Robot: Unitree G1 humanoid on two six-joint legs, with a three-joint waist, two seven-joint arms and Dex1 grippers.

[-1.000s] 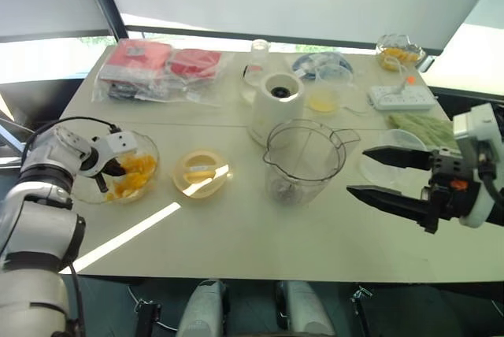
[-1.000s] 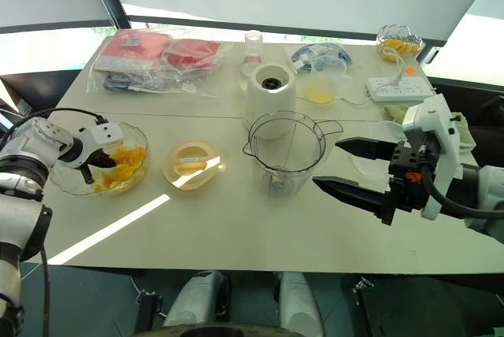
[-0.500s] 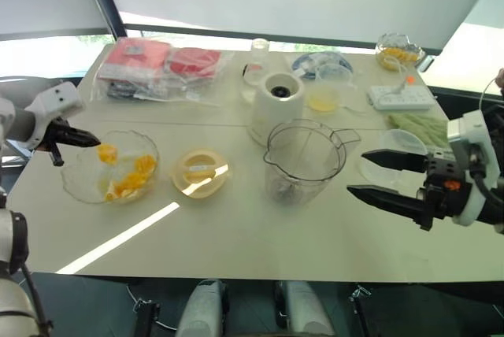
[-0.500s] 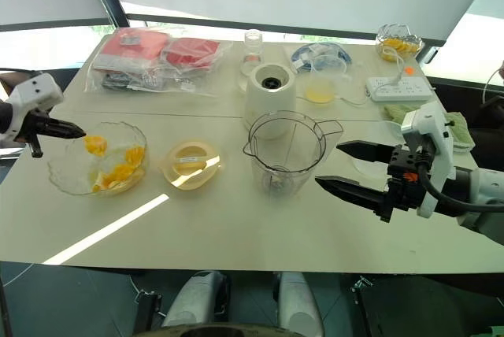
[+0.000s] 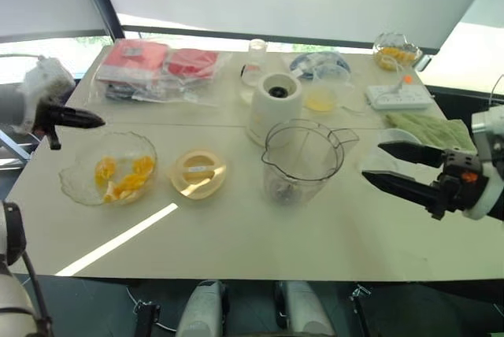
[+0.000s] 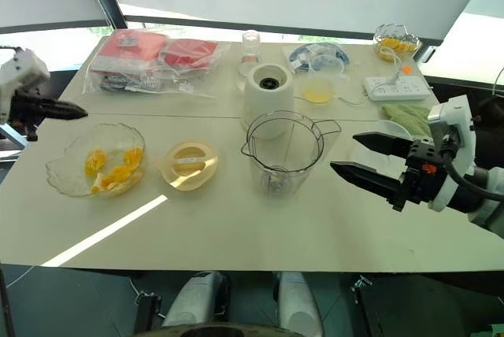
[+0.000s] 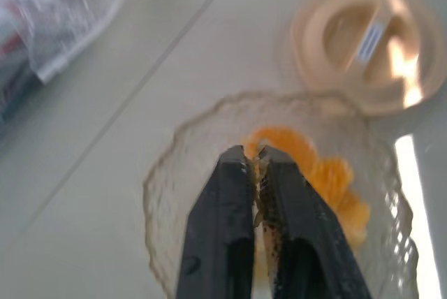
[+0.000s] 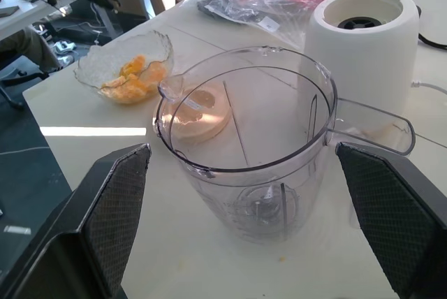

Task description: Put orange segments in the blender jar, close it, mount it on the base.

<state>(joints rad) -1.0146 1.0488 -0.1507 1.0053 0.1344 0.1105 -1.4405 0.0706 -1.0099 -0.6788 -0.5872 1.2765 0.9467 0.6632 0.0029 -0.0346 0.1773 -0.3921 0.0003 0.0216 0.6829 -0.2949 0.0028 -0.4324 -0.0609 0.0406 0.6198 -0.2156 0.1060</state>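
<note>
Blade point(image 8: 264, 208) inside blender jar point(image 8: 244, 138), wrist-view detail.

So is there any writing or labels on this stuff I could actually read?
None can be read.
Sticker on the round lid: print too blurred.
Red packets in clear bags: printing too small.
Blender jar: faint marks on the wall, unreadable.
White base: no text visible.

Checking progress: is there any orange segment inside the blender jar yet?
No, the blender jar is clear down to its blade; the orange segments lie in the glass bowl.
</note>
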